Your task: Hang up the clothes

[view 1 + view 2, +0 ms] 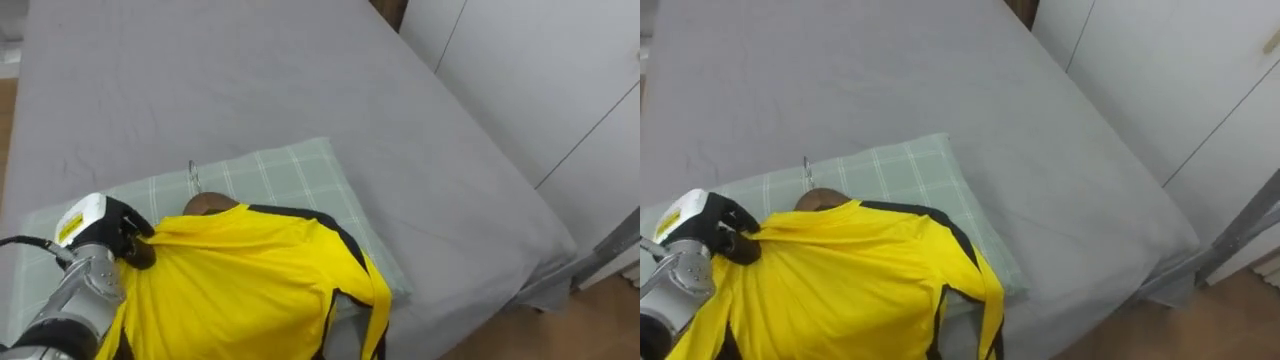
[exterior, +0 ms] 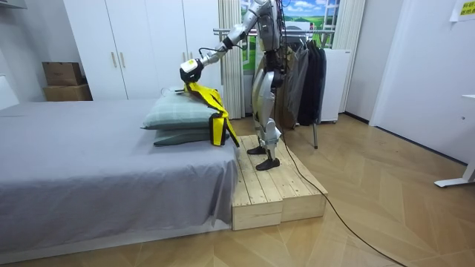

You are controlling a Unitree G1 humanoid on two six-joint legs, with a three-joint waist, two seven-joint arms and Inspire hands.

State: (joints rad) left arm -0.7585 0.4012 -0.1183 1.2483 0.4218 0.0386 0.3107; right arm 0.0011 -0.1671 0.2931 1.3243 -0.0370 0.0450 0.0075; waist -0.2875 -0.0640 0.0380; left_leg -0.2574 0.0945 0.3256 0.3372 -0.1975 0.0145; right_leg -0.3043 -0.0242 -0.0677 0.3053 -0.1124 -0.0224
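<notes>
Now you have the left hand [image 1: 122, 240] clamped on the shirt's [image 1: 250, 285] shoulder on the pillow [image 1: 285, 175] — the pick-up step — so next lift gently, keeping the hanger [image 1: 205, 204] seated inside.

Two pillows [image 2: 174, 122] lie stacked at one end of the bed [image 2: 111, 148]. A shirt [image 1: 250, 285] on a hanger [image 1: 205, 204] lies on the upper pillow, and one sleeve hangs over that end of the bed. A wooden platform [image 2: 278, 189] sits against the same end with the robot on it, its left hand [image 1: 115, 235] closed on the shirt's shoulder. Behind the bed is a wardrobe [image 2: 126, 44] with boxes [image 2: 63, 81] before it, and a clothes rack [image 2: 304, 67] stands beyond the platform.
</notes>
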